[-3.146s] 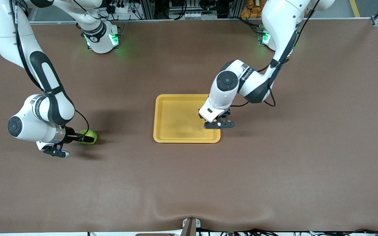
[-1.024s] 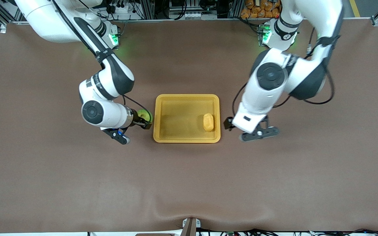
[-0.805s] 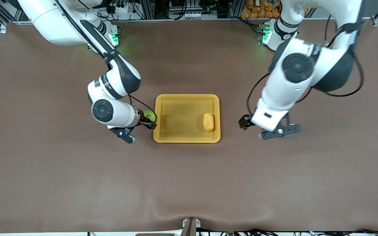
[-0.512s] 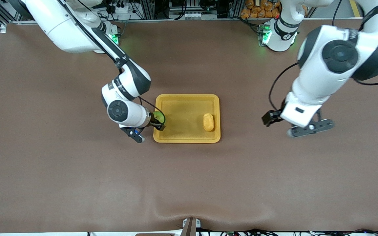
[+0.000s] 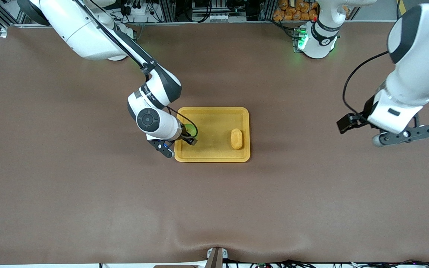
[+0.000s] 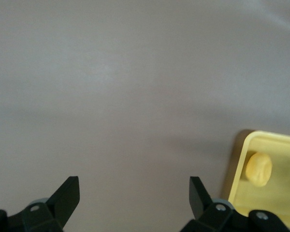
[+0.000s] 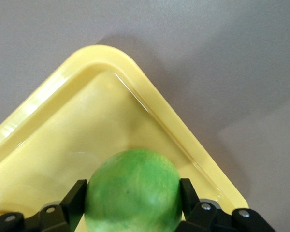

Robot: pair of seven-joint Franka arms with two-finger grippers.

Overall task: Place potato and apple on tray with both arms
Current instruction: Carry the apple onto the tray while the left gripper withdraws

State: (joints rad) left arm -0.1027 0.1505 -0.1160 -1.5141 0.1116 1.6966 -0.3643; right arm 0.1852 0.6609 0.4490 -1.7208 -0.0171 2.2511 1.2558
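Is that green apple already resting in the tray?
Cannot tell. The right gripper is shut on the apple over the tray, near its right-arm end.

Bright green apple (image 5: 189, 129) with faint mottling, over a yellow-orange tray (image 5: 211, 156); the potato (image 5: 236, 139) is the same yellow-orange; plain brown bench (image 5: 88, 193); white arms with black joints, green lights at the bases

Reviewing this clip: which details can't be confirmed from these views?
- Whether the apple touches the tray floor: the right gripper and the right wrist view's edge hide its underside.
- Most of the apple in the front view: the right arm's wrist covers it.
- The left gripper over bare table: its fingers are partly cut off by the left wrist view's edge.
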